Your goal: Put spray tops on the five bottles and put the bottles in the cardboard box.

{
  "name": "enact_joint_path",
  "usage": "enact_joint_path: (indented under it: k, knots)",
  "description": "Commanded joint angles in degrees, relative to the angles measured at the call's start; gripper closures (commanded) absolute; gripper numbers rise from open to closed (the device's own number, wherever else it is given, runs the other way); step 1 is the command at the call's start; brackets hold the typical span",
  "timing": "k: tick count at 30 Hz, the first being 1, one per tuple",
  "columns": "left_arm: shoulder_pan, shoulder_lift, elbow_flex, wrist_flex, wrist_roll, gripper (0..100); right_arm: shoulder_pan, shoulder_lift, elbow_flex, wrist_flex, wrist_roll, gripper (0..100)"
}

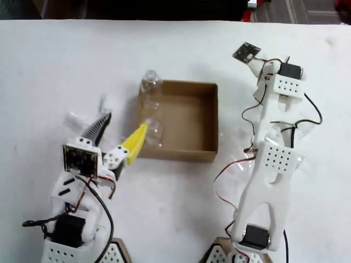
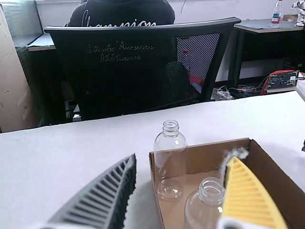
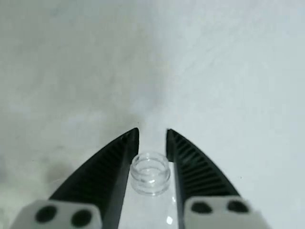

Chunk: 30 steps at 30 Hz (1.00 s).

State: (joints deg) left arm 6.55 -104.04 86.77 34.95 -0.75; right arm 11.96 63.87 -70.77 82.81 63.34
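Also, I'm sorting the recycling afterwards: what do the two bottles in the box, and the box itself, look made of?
The bottles look like clear, glossy plastic: the box wall shows through them and they catch highlights, though glass can't be ruled out by look alone. The box looks like plain brown cardboard, with a matte surface and raw cut edges.

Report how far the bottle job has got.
Done: a far bottle and a near bottle stand in the cardboard box, but both necks are open, without spray tops. In hand: the right gripper grips a third bottle by its neck, also uncapped; the left gripper is open, astride the box's wall. Left: every top, and boxing the other bottles.
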Motion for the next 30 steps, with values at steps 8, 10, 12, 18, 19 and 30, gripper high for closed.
enact_joint_path:
  k: [8,10,12,18,19,30]
  knots:
    - [0.1,-0.8,-0.4,-1.0,-0.7,72,0.5,-2.1,-2.2,1.5,-0.6,77.9]
    - [0.1,-0.8,-0.4,-1.0,-0.7,72,0.6,-2.1,-2.2,1.5,-0.6,78.3]
    - [0.1,-0.8,-0.4,-1.0,-0.7,72,0.7,-2.1,-2.2,1.5,-0.6,78.3]
    - [0.1,-0.8,-0.4,-0.9,-0.7,72,0.7,-2.0,-2.0,1.5,-0.5,78.4]
    - [0.1,-0.8,-0.4,-0.9,-0.7,72,0.7,-1.7,-2.0,1.5,-0.5,78.6]
    - [0.1,-0.8,-0.4,-0.9,-0.7,72,0.3,-0.1,-3.9,1.3,-0.5,97.1]
